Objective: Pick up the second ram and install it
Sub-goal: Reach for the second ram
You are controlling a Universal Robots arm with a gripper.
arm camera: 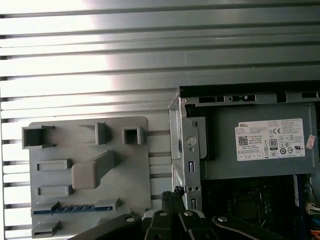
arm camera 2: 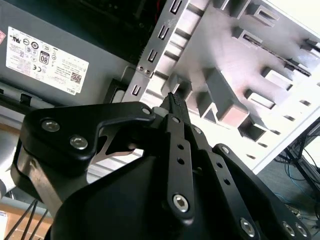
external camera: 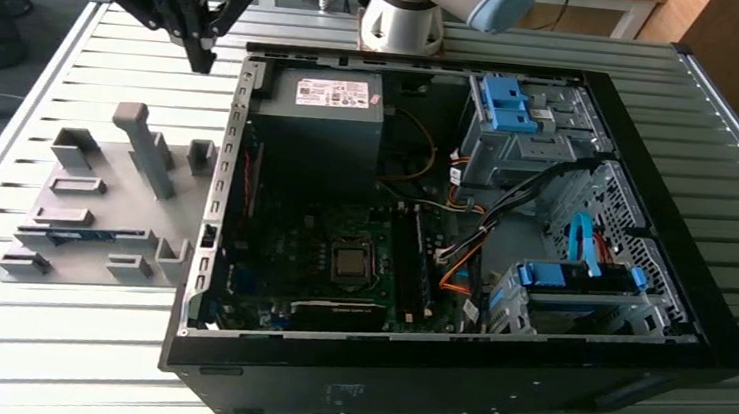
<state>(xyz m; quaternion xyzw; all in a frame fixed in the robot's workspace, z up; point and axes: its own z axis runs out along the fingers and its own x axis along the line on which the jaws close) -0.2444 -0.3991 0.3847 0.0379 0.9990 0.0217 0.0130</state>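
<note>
**Gripper closed and empty beside the open computer case; the ram is in its holder.**

The black, angular gripper (external camera: 202, 58) hangs over the ribbed metal table (external camera: 8, 356), its jaws pressed tip to tip with nothing between them, just beside the perforated steel wall of the black computer case (external camera: 461, 388). The second ram (external camera: 79, 235), a thin, flat green-blue stick, sits in a slot of the matte grey moulded fixture (external camera: 112, 209), among blocky uprights and well apart from the gripper. Inside the case, a boxy grey power supply (external camera: 314, 147) bears a pale label.
</note>
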